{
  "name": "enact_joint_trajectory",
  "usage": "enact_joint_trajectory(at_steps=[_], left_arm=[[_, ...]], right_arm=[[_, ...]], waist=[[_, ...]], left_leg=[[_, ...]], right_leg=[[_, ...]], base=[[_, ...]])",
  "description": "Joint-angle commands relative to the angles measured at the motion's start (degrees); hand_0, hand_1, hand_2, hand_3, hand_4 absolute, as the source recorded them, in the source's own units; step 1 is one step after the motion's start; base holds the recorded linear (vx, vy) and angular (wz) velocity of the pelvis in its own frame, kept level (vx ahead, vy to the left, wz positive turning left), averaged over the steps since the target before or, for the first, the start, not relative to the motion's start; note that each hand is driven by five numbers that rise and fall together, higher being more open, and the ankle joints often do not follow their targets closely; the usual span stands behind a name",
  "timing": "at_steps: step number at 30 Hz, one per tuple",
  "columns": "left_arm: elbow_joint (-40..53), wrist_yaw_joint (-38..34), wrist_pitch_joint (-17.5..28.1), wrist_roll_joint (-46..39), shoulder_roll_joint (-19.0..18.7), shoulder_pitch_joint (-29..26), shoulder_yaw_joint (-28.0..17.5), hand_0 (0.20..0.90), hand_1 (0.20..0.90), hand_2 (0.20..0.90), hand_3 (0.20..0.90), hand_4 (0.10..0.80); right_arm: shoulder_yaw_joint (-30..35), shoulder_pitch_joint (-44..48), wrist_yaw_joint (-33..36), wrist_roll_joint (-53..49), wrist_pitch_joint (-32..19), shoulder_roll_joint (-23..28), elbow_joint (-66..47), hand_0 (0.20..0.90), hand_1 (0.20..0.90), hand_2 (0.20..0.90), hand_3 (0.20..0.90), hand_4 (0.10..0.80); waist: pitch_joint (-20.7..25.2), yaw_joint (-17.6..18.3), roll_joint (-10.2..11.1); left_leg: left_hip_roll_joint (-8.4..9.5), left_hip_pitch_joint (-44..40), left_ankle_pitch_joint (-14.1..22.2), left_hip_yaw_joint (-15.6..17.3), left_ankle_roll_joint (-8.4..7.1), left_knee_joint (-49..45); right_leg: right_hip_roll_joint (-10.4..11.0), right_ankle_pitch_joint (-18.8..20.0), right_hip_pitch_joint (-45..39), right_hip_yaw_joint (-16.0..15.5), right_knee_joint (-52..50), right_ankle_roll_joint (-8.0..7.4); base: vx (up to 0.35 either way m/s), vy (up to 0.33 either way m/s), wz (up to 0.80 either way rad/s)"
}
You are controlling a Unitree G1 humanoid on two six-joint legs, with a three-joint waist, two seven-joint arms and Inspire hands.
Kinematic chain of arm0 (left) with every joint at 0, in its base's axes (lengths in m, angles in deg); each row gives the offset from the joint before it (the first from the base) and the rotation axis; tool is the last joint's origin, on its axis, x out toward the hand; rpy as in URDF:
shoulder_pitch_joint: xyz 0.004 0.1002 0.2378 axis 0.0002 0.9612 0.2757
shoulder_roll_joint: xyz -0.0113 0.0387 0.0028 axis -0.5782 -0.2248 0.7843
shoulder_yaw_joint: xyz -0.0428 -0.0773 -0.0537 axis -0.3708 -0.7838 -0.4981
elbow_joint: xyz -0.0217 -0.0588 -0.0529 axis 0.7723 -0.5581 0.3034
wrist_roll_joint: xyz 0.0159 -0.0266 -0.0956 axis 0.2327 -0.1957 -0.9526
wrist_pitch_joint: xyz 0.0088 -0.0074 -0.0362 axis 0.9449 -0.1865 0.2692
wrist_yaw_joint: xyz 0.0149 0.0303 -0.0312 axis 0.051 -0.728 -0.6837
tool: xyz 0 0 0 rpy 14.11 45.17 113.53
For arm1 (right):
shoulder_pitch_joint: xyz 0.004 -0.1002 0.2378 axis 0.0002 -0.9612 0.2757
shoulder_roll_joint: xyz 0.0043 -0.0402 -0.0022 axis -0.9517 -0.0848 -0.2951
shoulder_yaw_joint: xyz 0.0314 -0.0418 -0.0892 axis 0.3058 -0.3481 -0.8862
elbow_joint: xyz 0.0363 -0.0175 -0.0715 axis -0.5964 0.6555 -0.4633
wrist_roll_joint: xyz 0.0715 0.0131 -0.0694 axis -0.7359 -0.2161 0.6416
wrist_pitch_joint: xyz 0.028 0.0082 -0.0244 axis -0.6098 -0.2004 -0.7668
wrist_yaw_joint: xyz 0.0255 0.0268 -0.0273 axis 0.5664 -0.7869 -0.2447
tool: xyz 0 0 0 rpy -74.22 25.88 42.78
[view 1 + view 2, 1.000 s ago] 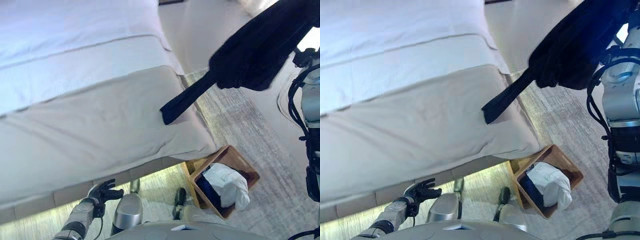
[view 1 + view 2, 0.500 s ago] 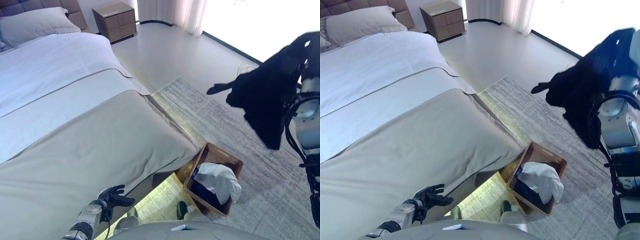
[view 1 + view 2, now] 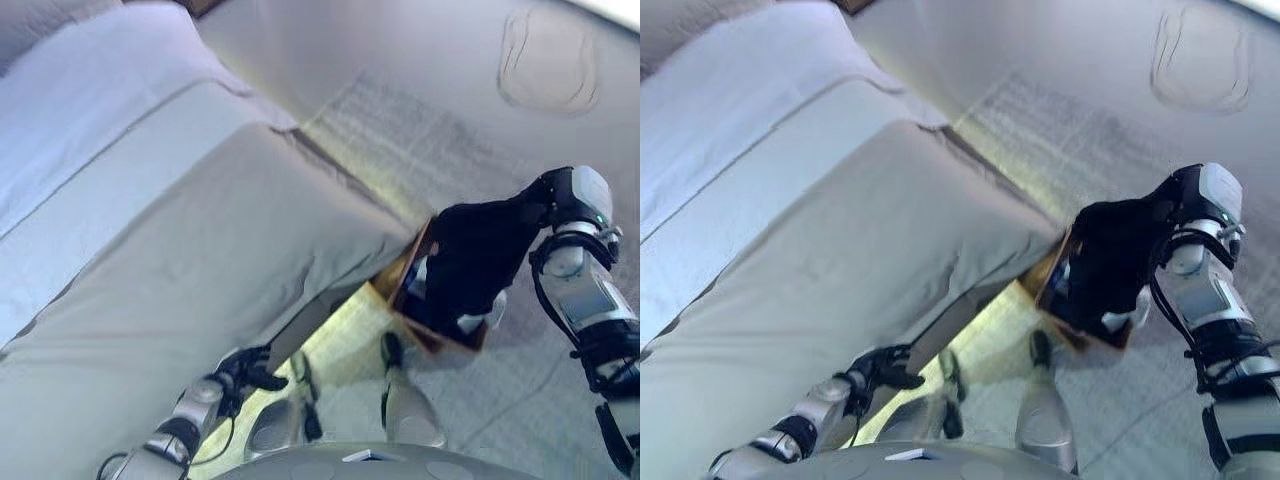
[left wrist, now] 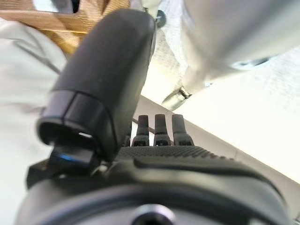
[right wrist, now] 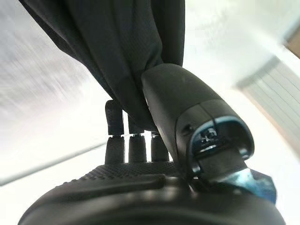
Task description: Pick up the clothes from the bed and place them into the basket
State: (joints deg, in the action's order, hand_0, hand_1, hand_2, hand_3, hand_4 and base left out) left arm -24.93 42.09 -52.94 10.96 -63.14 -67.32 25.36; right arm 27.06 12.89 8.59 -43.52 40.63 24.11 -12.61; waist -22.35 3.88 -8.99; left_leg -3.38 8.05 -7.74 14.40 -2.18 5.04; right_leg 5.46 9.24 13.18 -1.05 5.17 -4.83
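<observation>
My right hand (image 3: 548, 196) is shut on a black garment (image 3: 475, 255), which hangs from it down over the brown basket (image 3: 399, 288) on the floor at the bed's corner. In the right wrist view the thumb (image 5: 183, 117) and fingers pinch the black cloth (image 5: 117, 47). A bit of white cloth (image 3: 482, 319) shows in the basket under the garment's lower edge. My left hand (image 3: 246, 367) is open and empty, low beside the edge of the bed (image 3: 220, 250). The bed has a grey cover and no clothes show on it.
The basket stands on a pale grey rug (image 3: 440, 150) tight against the bed's corner. The bed's white sheet (image 3: 100, 100) lies at the far left. Bare floor (image 3: 350, 50) runs beyond the rug.
The camera has tipped down. My right hand has come down from high on the right and brought the black garment onto the basket. My left hand stays by the bed's edge.
</observation>
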Motion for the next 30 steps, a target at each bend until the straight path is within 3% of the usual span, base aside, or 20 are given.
enact_joint_trajectory(at_steps=[1,4,5,6,7,13,16,19,22,25,28,30], left_arm=[[0.3,-1.0,3.8,-3.5,-1.7,-3.4,2.5,0.900,0.900,0.900,0.900,0.800],[3.4,-1.0,5.0,-4.5,-2.3,-5.4,4.1,0.900,0.900,0.900,0.900,0.800],[3.9,-0.8,5.4,-4.9,-2.6,-6.0,4.5,0.900,0.900,0.900,0.900,0.800],[5.0,-0.9,5.9,-5.5,-2.7,-6.8,5.4,0.900,0.900,0.900,0.900,0.800],[5.8,-0.9,6.0,-5.8,-2.9,-7.3,5.9,0.900,0.900,0.900,0.900,0.800],[8.2,-0.5,6.5,-7.6,-3.8,-8.3,8.6,0.900,0.900,0.900,0.900,0.800],[8.9,-0.7,5.7,-7.7,-3.8,-6.5,8.5,0.900,0.900,0.900,0.900,0.800],[8.1,-0.6,4.5,-6.9,-3.6,-5.0,7.3,0.900,0.900,0.900,0.900,0.800],[6.5,-0.1,2.9,-5.8,-3.8,-4.5,5.6,0.900,0.900,0.900,0.900,0.800],[4.1,1.1,1.5,-4.2,-4.1,-3.0,2.8,0.900,0.900,0.900,0.900,0.800],[2.7,1.4,1.2,-2.9,-4.2,-2.1,1.7,0.900,0.900,0.900,0.900,0.800],[0.4,1.4,1.0,-1.2,-4.3,-0.4,0.0,0.900,0.900,0.900,0.900,0.800]], right_arm=[[-3.2,12.3,4.1,3.9,0.1,1.6,2.4,0.300,0.300,0.300,0.200,0.100],[-7.1,16.9,3.2,2.7,2.3,1.2,10.7,0.300,0.300,0.300,0.200,0.100],[-8.3,18.2,3.8,2.2,3.0,1.0,13.3,0.326,0.326,0.326,0.230,0.130],[-9.3,20.4,4.8,0.0,2.5,0.8,17.9,0.848,0.848,0.848,0.840,0.740],[-9.6,21.8,5.3,-1.0,3.6,0.6,20.3,0.900,0.900,0.900,0.900,0.800],[-11.8,29.2,7.9,-0.7,9.2,1.2,31.5,0.900,0.900,0.900,0.900,0.800],[-10.4,28.3,9.7,-1.5,9.0,1.3,31.7,0.900,0.900,0.900,0.900,0.800],[-7.8,25.3,12.2,-4.5,7.4,0.5,30.2,0.900,0.900,0.900,0.900,0.800],[-3.9,19.8,10.6,-10.1,3.7,-1.2,28.7,0.900,0.900,0.900,0.900,0.800],[1.9,8.8,8.5,-17.7,-2.7,-5.6,25.4,0.900,0.900,0.900,0.900,0.800],[3.8,3.2,7.9,-20.5,-5.6,-8.8,23.6,0.900,0.900,0.900,0.900,0.800],[5.4,-5.0,6.6,-24.4,-9.3,-13.6,21.9,0.900,0.900,0.900,0.900,0.800]], waist=[[-3.2,0.3,1.5],[-5.9,-0.2,-0.2],[-6.6,-0.5,-0.7],[-7.4,-0.8,-1.6],[-7.4,-1.2,-2.2],[-7.4,-2.7,-6.0],[-7.4,-2.7,-6.3],[-7.4,-2.4,-5.2],[-7.4,-2.0,-3.4],[-6.0,-1.3,-0.5],[-4.6,-1.2,1.2],[-1.9,-1.0,3.8]], left_leg=[[2.38,4.3,7.7,-6.3,-0.20,-7.7],[2.89,7.9,6.8,-7.1,-0.37,-9.1],[3.00,8.8,6.6,-7.3,-0.45,-9.5],[3.20,10.2,6.2,-7.8,-0.44,-10.0],[3.37,11.3,5.8,-8.1,-0.42,-10.2],[4.33,16.0,3.3,-9.1,-0.57,-8.6],[4.28,15.4,3.0,-8.6,-0.74,-7.3],[3.74,13.6,3.3,-7.9,-0.88,-6.2],[3.12,11.0,3.9,-7.4,-0.98,-5.8],[2.42,6.6,5.3,-6.7,-0.96,-5.4],[2.11,4.6,6.0,-6.3,-0.88,-4.6],[1.82,1.3,6.7,-5.9,-0.60,-3.3]], right_leg=[[-0.6,-8.3,2.1,-4.7,-8.4,1.73],[-0.2,-8.2,6.2,-4.7,-10.3,2.14],[-0.1,-8.3,7.1,-4.9,-10.8,2.24],[0.1,-8.4,8.4,-5.3,-11.7,2.42],[0.2,-8.5,9.6,-5.5,-12.3,2.57],[1.0,-8.5,15.4,-5.9,-14.0,2.63],[0.9,-7.8,15.3,-6.1,-12.8,2.49],[0.5,-7.7,13.8,-6.5,-12.0,2.37],[0.1,-7.9,11.3,-7.0,-11.6,2.32],[-0.6,-7.9,6.7,-7.2,-10.1,2.34],[-0.8,-7.6,4.6,-7.2,-8.9,2.10],[-1.3,-7.3,1.0,-7.2,-7.1,1.80]], base=[[-0.105,-0.081,-0.18],[-0.115,-0.093,-0.06],[-0.101,-0.097,0.00],[-0.088,-0.097,0.01],[-0.075,-0.095,-0.01],[-0.036,-0.027,0.06],[0.020,0.083,0.15],[0.028,0.077,0.06],[0.044,0.041,0.08],[0.103,0.055,0.10],[0.077,0.038,0.10],[0.128,0.055,-0.02]])
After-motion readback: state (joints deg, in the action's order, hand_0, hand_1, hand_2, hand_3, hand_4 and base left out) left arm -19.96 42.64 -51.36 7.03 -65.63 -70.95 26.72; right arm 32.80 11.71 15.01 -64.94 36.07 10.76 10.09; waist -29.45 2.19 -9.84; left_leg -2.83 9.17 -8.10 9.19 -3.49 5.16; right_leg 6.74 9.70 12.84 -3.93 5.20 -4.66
